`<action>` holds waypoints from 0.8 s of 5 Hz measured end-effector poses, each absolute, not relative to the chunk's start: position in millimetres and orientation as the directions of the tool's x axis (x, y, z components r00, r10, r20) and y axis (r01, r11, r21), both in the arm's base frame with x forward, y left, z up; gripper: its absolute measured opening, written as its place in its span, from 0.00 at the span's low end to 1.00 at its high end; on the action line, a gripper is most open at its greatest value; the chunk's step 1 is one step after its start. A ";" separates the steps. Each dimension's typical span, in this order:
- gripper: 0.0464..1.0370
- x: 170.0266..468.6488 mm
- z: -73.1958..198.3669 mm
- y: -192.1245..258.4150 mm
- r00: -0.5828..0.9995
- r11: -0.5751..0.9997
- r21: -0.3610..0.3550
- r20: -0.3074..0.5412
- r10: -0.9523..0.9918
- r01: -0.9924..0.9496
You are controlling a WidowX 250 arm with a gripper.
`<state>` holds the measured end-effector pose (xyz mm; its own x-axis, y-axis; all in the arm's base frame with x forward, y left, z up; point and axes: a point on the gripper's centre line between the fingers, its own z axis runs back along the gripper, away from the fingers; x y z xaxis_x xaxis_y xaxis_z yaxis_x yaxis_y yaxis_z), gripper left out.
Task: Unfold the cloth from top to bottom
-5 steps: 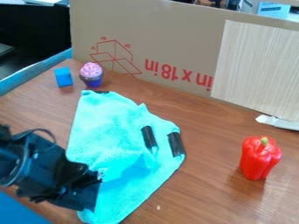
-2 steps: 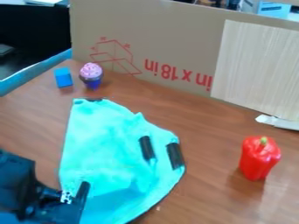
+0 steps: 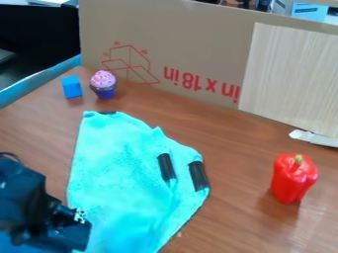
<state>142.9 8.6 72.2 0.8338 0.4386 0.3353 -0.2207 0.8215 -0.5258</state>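
My black gripper [image 3: 74, 231] is at the lower left, over the near left edge of the cloth. The turquoise cloth [image 3: 122, 168] lies on the wooden table, its far end narrow and its near end running out at the bottom edge of the view. Two black strips show on its right side, and a small dark patch marks its far tip. Soft creases run through the near part. The gripper covers the cloth's near left corner, so whether it holds any fabric is hidden.
A red toy pepper [image 3: 294, 178] stands on the right. At the back left are a blue cube [image 3: 72, 87] and a toy cupcake [image 3: 103, 84]. Behind the brown table [image 3: 231, 217] rises a cardboard panel [image 3: 198, 44] with a pale board [image 3: 290, 79] on its right.
The gripper has moved left and toward the near edge. The cloth's far end has slid nearer, and its middle lies flatter. Between the last two frames the near part shifted and creased.
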 end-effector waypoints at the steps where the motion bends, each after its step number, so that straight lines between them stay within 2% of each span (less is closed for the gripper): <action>1: 0.74 142.2 76.5 7.8 0.853 0.824 -0.524 0.311 0.420 -0.214; 2: 0.96 145.4 95.1 6.5 0.882 0.820 -0.542 0.277 0.382 -0.185; 3: 0.96 168.7 120.6 16.4 0.898 0.803 -0.560 0.222 0.380 -0.202; 4: 0.96 206.3 133.4 37.3 0.889 0.789 -0.536 0.142 0.435 -0.300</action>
